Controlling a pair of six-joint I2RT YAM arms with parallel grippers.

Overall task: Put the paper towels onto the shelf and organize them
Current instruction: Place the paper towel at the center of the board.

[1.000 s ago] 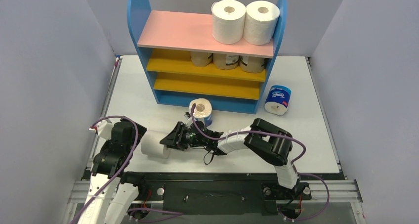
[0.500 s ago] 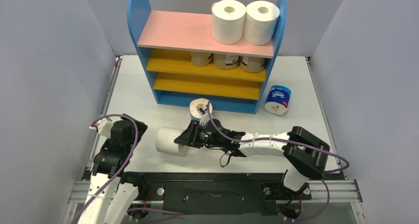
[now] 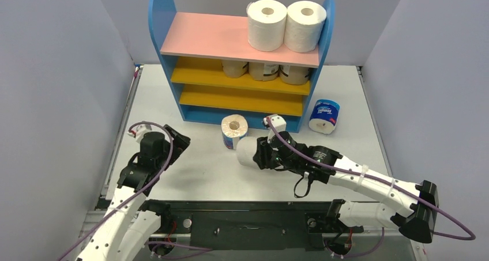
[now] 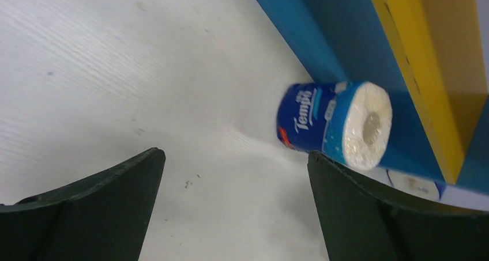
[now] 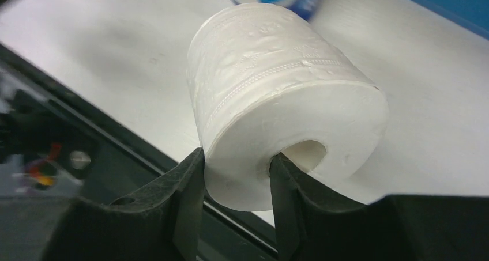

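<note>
We see the white counter (image 3: 357,151) carrying the shelf (image 3: 202,39) at its far side. On the pink top board two white rolls (image 3: 267,25) stand side by side at the right end, and three tan rolls (image 3: 263,71) sit on the upper yellow board below them. One blue-and-white roll (image 3: 234,131) stands upright just before the blue base. A second blue-and-white roll (image 3: 324,116) sits beside the shelf's right panel. The third white roll (image 3: 247,151) is just beside the upright blue one, clamped by the right fingers (image 3: 260,152), one finger outside its wall and one in its core. The left fingers (image 3: 180,139) are spread wide, holding nothing, well left of that roll.
</note>
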